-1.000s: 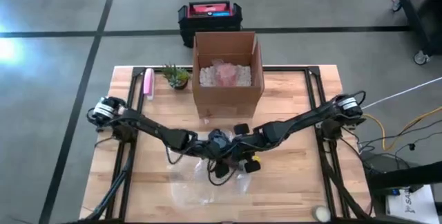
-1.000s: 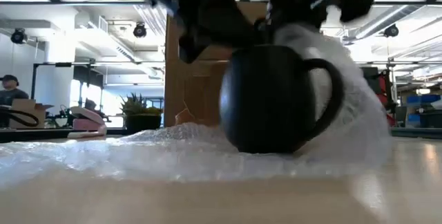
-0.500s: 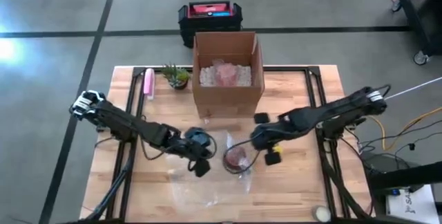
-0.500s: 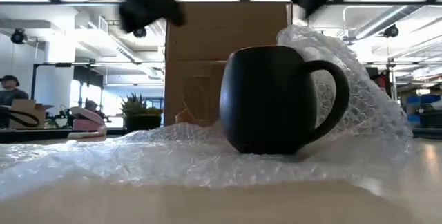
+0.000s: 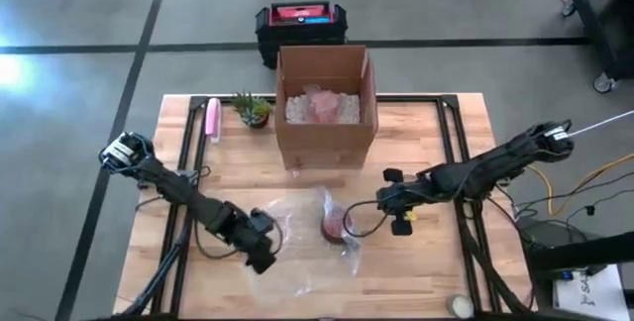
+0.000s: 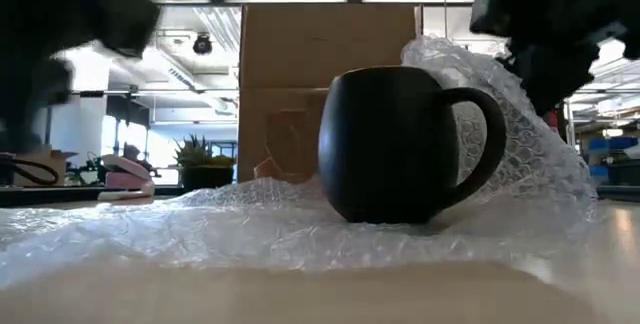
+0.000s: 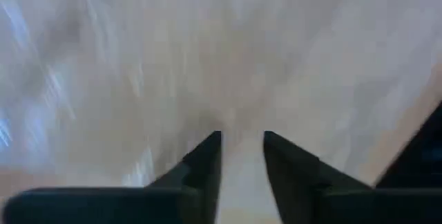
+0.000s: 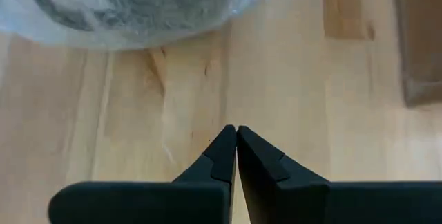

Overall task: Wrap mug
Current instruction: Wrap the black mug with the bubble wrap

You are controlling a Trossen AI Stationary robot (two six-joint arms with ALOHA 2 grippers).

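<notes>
Wooden table [image 5: 426, 143]: box [image 5: 326, 103] behind mug [image 5: 332, 226].

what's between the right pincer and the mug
Bare wooden tabletop, then a raised fold of clear bubble wrap against the dark round mug; the right wrist view shows it.

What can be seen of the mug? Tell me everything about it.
The mug is dark, round-bellied and matte, with a looped handle on one side. It stands upright on a sheet of clear bubble wrap spread on the wooden table, in front of the cardboard box. One part of the wrap rises behind it and curls over the handle side. From above its inside looks reddish. Neither gripper touches it.
</notes>
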